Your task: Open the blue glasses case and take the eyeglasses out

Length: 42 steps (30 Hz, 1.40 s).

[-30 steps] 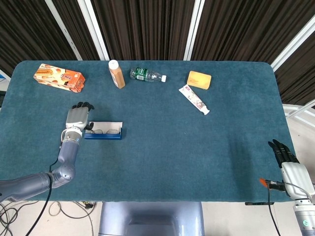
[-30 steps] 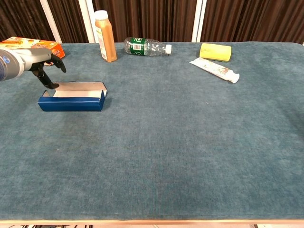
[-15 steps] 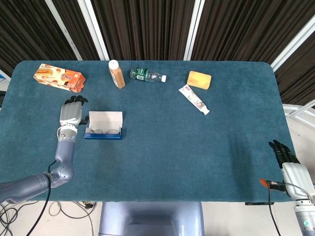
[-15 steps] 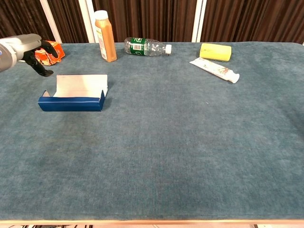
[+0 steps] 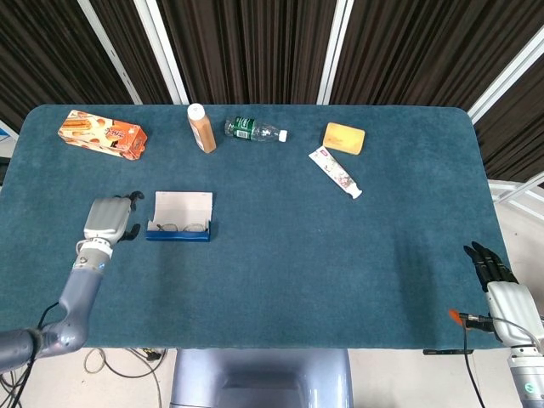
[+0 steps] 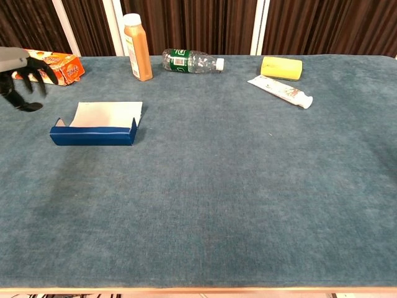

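Blue glasses case (image 5: 178,219) on the teal bench (image 5: 280,255), toward the left edge and about midway between the front and rear edges, lying open with its pale-lined lid (image 6: 107,113) folded back toward the rear. The eyeglasses (image 5: 182,227) lie inside the tray of the case, visible from the head view only; in the chest view the blue front wall of the case hides them. Left robot hand (image 5: 107,218) just left of the case and apart from it, holding nothing, its dark fingers (image 6: 23,102) curled loosely but spread from one another; in the chest view it shows at the left frame border, above the bench surface. Right robot hand (image 5: 497,280) at the right edge of the bench near the front corner, above the cloth, empty with fingers extended and apart. Along the rear edge, from left to right: an orange snack box (image 5: 102,134) near the rear left corner, an upright orange juice bottle (image 5: 201,127), a clear water bottle (image 5: 254,130) lying on its side with its cap pointing right, a yellow sponge (image 5: 343,137), and a white tube (image 5: 335,172) lying diagonally just in front of the sponge.
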Available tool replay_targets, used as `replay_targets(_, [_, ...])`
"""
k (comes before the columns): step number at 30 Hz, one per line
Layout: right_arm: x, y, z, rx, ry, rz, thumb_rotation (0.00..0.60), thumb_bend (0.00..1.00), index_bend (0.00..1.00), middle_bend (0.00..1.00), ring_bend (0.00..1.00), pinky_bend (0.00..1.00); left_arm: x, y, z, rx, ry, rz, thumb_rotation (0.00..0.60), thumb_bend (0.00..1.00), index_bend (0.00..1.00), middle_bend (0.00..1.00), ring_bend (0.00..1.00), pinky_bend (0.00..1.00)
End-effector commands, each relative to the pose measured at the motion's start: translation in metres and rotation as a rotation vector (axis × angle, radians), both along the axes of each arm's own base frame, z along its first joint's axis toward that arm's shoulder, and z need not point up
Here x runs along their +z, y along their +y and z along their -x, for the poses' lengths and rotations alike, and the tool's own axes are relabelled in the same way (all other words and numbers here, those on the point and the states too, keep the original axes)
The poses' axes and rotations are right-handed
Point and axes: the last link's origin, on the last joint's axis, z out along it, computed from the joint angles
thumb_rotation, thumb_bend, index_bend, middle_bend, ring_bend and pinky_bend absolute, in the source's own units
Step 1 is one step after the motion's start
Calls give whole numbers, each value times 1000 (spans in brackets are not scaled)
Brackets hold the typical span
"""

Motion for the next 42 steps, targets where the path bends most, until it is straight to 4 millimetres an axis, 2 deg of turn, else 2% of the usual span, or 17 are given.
replay_targets(1, [0,0,0,0,0,0,600,156,0,0,0,186,4,-14,9,2,26,33,600,348,222,625,577,701])
replay_targets(9, [0,0,0,-1,-2,-1,600,156,0,0,0,186,-5,-23,16,41,38,126,600,348,220,705,643,759])
replay_targets(14, [0,0,0,-3,-3,-1,600,156,0,0,0,187,-17,-20,15,52,34,150,600,348,220,765,695,810])
replay_targets(24, [0,0,0,-4,-5,-3,600,156,0,0,0,187,-30,-17,7,44,23,174,600,348,220,795,721,837])
replay_targets(33, [1,0,1,-4,-7,-3,600,156,0,0,0,186,-32,-20,7,46,27,189,600,348,235,806,727,840])
replay_targets(42, [1,0,0,2,-3,-3,600,155,0,0,0,186,-25,-33,18,81,86,245,600,348,260,812,730,840])
